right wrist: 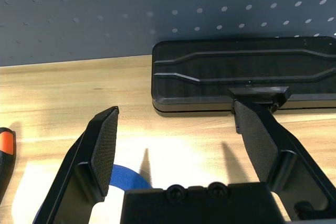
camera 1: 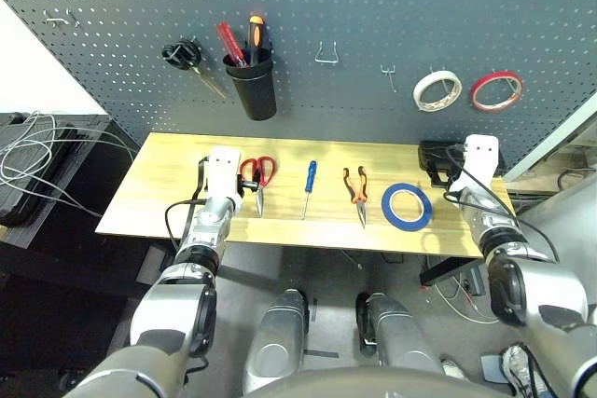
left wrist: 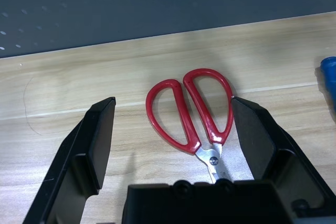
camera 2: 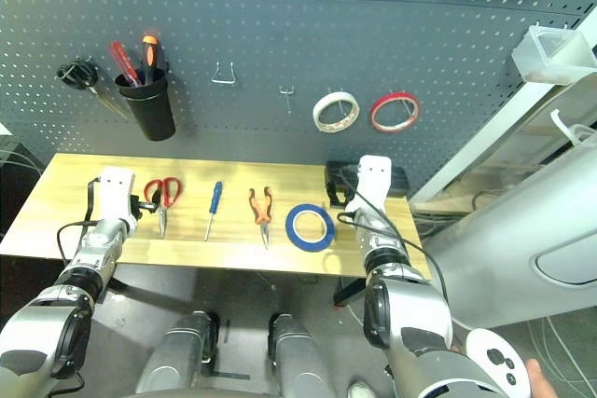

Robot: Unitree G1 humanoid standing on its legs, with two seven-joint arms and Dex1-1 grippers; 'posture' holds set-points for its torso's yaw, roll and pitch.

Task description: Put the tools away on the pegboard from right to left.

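Hidden and cut-off parts

The red-handled scissors (left wrist: 194,114) lose their blades beneath the left gripper (left wrist: 173,129). Under the right gripper (right wrist: 178,145), the blue tape ring (right wrist: 128,178) shows one arc, and the black case (right wrist: 247,74) ahead runs off-frame.

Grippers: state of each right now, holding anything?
Left gripper: open, holding nothing, above the red-handled scissors.
Right gripper: open, holding nothing, by the blue tape ring.
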